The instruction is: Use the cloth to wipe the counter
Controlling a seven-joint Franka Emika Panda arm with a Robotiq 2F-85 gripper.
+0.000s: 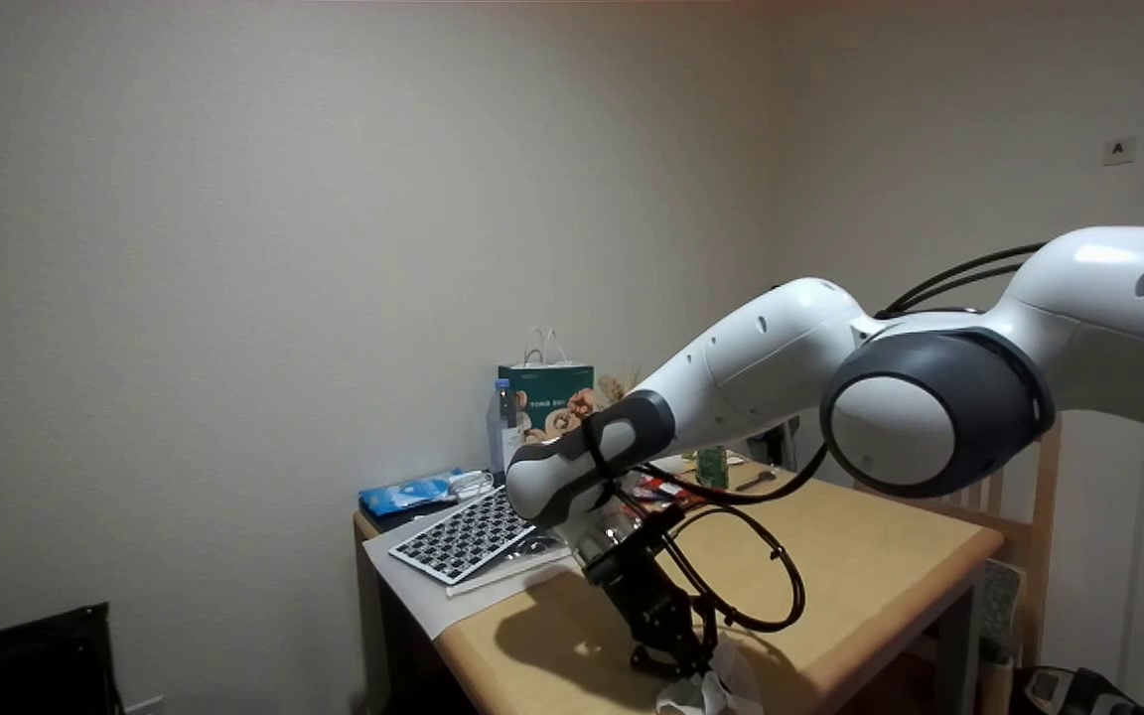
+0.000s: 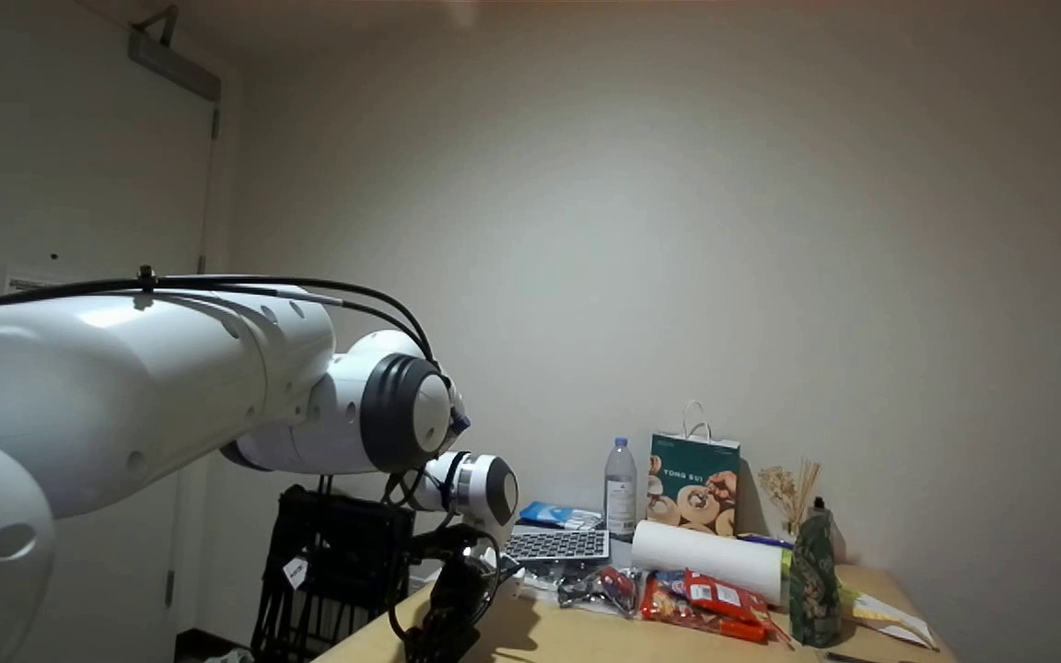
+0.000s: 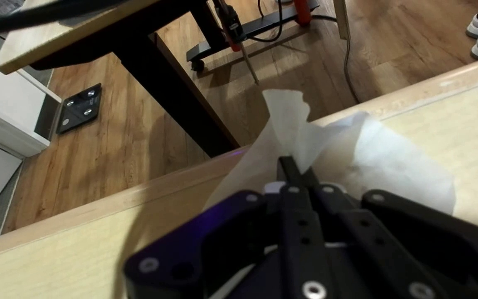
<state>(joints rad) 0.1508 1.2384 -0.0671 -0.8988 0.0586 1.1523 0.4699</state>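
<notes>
Pale wall [image 1: 234,248] backs the desk [image 1: 870,536], whose wooden top ends in a rounded edge, with floor [image 3: 110,162] beyond it in the wrist view. My end effector [image 3: 300,171] reaches down near that edge, its two fingers [image 3: 287,166] pressed together on a pinch of the cloth [image 3: 405,170]. So the cloth lies right at my fingertips: a tuft pokes up past them, and the rest fans out to both sides, the broader fold toward the right of the wrist view. Crumpled like this, it shows no clear long axis; its spread runs roughly crosswise to my fingers. I cannot tell whether any of it overhangs the edge.

I judge this to be the wiping step, and the next stroke should run inward or along the edge, since an outward one would soon leave the desk. Cloth this thin may slide out from under me, letting my fingers scrape.

My cable [image 1: 801,596] hangs in a loop beside the end effector and could drag. Farther off, toward the wall, stand or lie a keyboard [image 2: 556,545], bottle [image 2: 621,502], bag [image 2: 693,488], roll [image 2: 710,560], red packets [image 2: 719,594] and pouch [image 2: 814,585]; they would limit a long inward stroke.
</notes>
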